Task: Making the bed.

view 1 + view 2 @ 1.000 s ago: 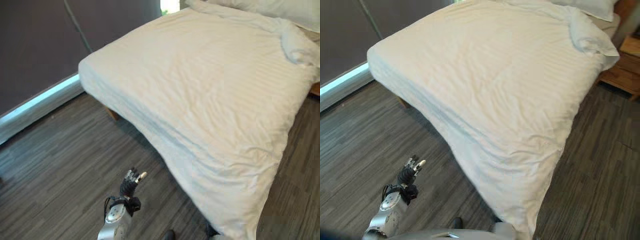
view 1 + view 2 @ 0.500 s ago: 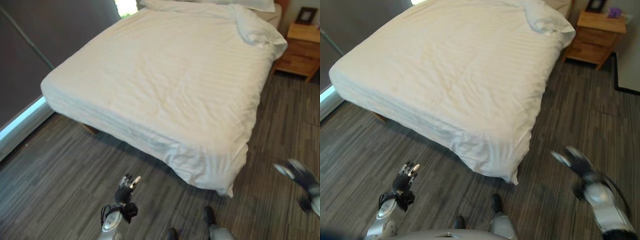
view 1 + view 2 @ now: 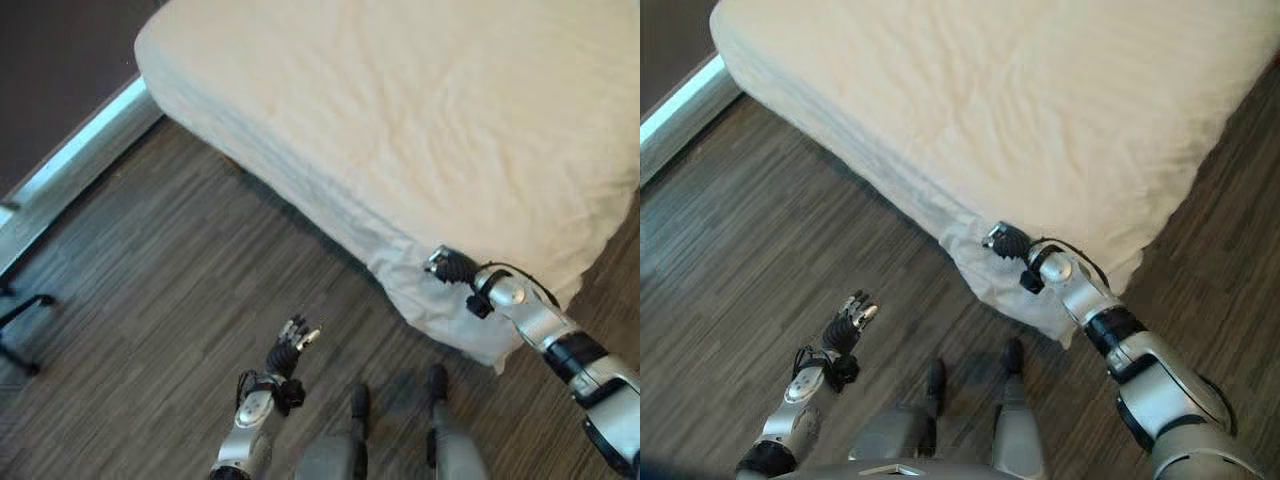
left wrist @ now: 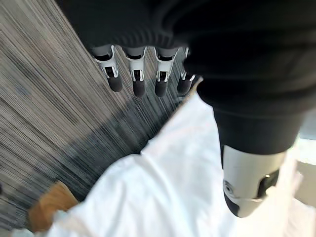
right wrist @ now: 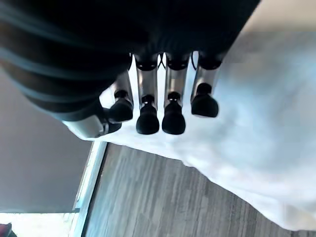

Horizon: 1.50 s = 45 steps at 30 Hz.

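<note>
Colours as I see them from the head cam, w/ wrist cams to back up.

Duvet is cream-white w/ faint tone-on-tone stripes; its hanging corner looks cooler, near blue-white. Floor is dark grey-brown wood-look planks w/ streaky grain. Wall is dark charcoal, w/ a pale blue-white skirting strip along its base. Left hand & right hand: silver fingers, dark tips, dark ribbed covers. I get a light brown wooden bed leg on the left wrist cam.

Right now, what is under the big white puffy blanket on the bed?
The white striped duvet drapes over the bed's edges, so whatever lies beneath is covered. Below its hanging corner, dark wood-plank floor shows. The right hand is at that corner.
</note>
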### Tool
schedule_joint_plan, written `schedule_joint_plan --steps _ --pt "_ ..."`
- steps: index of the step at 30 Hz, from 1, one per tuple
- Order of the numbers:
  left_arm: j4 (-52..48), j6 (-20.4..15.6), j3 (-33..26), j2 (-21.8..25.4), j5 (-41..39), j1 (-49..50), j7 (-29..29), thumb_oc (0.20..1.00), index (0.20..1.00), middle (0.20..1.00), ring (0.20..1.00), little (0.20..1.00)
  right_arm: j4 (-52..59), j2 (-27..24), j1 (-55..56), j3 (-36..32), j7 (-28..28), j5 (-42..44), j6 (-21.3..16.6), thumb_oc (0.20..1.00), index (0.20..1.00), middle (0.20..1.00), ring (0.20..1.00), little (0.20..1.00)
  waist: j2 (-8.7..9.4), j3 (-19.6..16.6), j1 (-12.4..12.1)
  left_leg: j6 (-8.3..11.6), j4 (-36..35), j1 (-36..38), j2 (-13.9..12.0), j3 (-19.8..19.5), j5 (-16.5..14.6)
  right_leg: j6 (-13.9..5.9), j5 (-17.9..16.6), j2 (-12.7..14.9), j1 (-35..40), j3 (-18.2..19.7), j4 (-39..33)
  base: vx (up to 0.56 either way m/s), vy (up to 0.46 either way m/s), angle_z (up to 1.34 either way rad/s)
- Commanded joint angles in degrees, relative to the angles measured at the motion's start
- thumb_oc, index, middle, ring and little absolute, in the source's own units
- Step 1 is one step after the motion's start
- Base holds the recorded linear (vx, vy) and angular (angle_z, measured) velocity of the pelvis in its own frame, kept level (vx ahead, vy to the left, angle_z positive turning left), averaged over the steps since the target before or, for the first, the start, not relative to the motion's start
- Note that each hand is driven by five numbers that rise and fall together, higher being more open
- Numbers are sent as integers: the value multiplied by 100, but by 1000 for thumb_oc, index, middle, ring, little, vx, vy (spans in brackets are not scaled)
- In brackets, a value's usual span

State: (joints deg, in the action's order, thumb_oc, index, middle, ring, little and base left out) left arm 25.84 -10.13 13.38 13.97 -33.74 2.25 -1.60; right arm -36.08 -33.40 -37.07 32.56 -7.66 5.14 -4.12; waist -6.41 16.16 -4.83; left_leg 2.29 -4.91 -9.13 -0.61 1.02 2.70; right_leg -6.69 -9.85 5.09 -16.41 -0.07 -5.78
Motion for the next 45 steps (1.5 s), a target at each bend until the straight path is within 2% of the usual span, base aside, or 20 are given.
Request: schedule_joint_plan --steps 1,7,9,11,14,15,16,18,24,27,29,30,32,33,36,40,42,45 --pt "36 -299 -98 232 -340 -213 -86 1000 1000 1000 1000 1000 -392 7 -284 -92 473 409 -127 200 200 200 200 200 394 35 31 57 -9 -265 130 -100 274 -133 124 221 242 4 78 -39 -10 -10" --pt "74 -302 12 136 -388 -356 -120 1000 1000 1000 1000 1000 -1685 8 -481 -506 701 599 -54 200 200 200 200 200 253 235 -27 99 -9 -465 117 -43 339 -133 72 205 16 14 78 -14 -3 -2" --pt "10 -276 74 105 -394 -467 -131 1000 1000 1000 1000 1000 -2973 -76 -383 -1090 899 846 53 200 200 200 200 200 145 352 -58 116 -9 -561 109 -12 350 -143 65 190 -86 11 78 0 0 0" --pt "6 -266 78 107 -375 -513 -136 1000 1000 1000 1000 1000 -3198 -95 -303 -1244 939 875 45 200 200 200 200 200 134 368 -48 117 -9 -602 100 8 359 -151 50 183 -142 25 78 2 -3 -2" --pt "-57 -230 8 102 -273 -592 -152 1000 1000 1000 1000 1000 -3731 -194 294 -2047 1130 1252 102 200 200 200 200 200 104 422 46 129 -9 -611 59 82 342 -170 72 154 -179 58 78 41 -14 -5" --pt "-73 -211 -14 68 -214 -622 -166 1000 1000 1000 1000 1000 -4017 -125 786 -2643 1204 1675 142 200 200 200 200 200 117 429 148 130 -9 -528 36 102 289 -171 126 136 -112 55 78 83 -14 -5" --pt "-81 -192 -60 49 -185 -640 -167 1000 1000 1000 1000 1000 -4099 -31 1142 -2792 1141 1674 152 200 200 200 200 200 147 404 210 128 -9 -513 28 111 285 -165 131 133 -108 65 78 108 -24 0" --pt "-174 -158 -150 69 -72 -602 -27 1000 1000 1000 1000 1000 -4385 167 2082 -2666 791 900 347 200 200 200 200 200 229 311 379 121 -9 -382 10 114 219 -139 198 123 12 63 78 83 -22 -4" --pt "-273 -57 -415 87 -11 -410 57 1000 1000 1000 1000 1000 -3997 376 3426 -3875 869 1713 200 200 200 200 200 200 402 -8 726 86 -9 29 -11 102 38 -97 365 138 431 57 78 91 9 -8" --pt "-213 -22 -587 84 19 -296 -2 1000 1000 1000 1000 1000 -3387 427 3766 -4542 1215 2259 -105 200 200 200 200 200 469 -244 877 60 -9 315 -12 97 -63 -89 443 154 740 33 78 98 22 -4" --pt "-157 -14 -640 95 33 -255 -23 1000 1000 1000 1000 1000 -3147 437 3826 -4733 1395 2349 -199 200 200 200 200 200 487 -320 907 51 -9 431 -16 84 -101 -94 476 161 871 25 78 96 24 2" --pt "-134 -11 -768 107 55 -166 -119 1000 1000 1000 1000 1000 -2519 477 3813 -4960 1668 2548 -387 200 200 200 200 200 515 -483 940 35 -9 583 -17 71 -152 -100 518 168 1040 32 78 127 38 8" --pt "-95 -15 -855 103 77 -109 -196 1000 1000 1000 1000 1000 -1683 588 3834 -4993 1775 2604 -560 200 200 200 200 200 558 -599 955 10 -9 725 -9 51 -189 -100 542 173 1181 32 78 92 36 5" --pt "-20 3 -927 136 150 -19 -200 1000 1000 1000 1000 1000 -942 586 3873 -4883 1841 2269 -555 200 200 200 200 200 611 -673 941 -5 -9 854 -9 51 -233 -100 558 182 1313 49 78 57 20 6" --pt "-118 -18 -934 229 169 92 -175 1000 1000 1000 1000 1000 81 346 3509 -4713 1891 2081 -661 200 200 200 200 200 660 -720 831 -25 -9 864 -1 59 -236 -97 545 182 1314 63 78 -19 -8 5" --pt "-111 -38 -849 257 60 78 -174 1000 1000 1000 1000 1000 246 -43 2793 -4401 1895 2123 -689 200 200 200 200 200 647 -646 687 -29 -9 726 18 75 -171 -97 464 186 1148 82 78 -73 -15 -5" --pt "-131 -47 -667 273 0 156 -145 1000 1000 1000 1000 1000 -126 -335 2017 -4064 1920 2284 -663 200 200 200 200 200 582 -548 545 -9 -9 608 32 64 -108 -95 413 193 1033 84 78 -78 -22 -2" --pt "-156 -60 -566 289 -87 206 -124 1000 1000 1000 1000 1000 -701 -483 1391 -3737 1934 2390 -596 200 200 200 200 200 493 -455 438 15 -9 493 30 48 -50 -83 384 186 924 76 78 -40 -28 -16"
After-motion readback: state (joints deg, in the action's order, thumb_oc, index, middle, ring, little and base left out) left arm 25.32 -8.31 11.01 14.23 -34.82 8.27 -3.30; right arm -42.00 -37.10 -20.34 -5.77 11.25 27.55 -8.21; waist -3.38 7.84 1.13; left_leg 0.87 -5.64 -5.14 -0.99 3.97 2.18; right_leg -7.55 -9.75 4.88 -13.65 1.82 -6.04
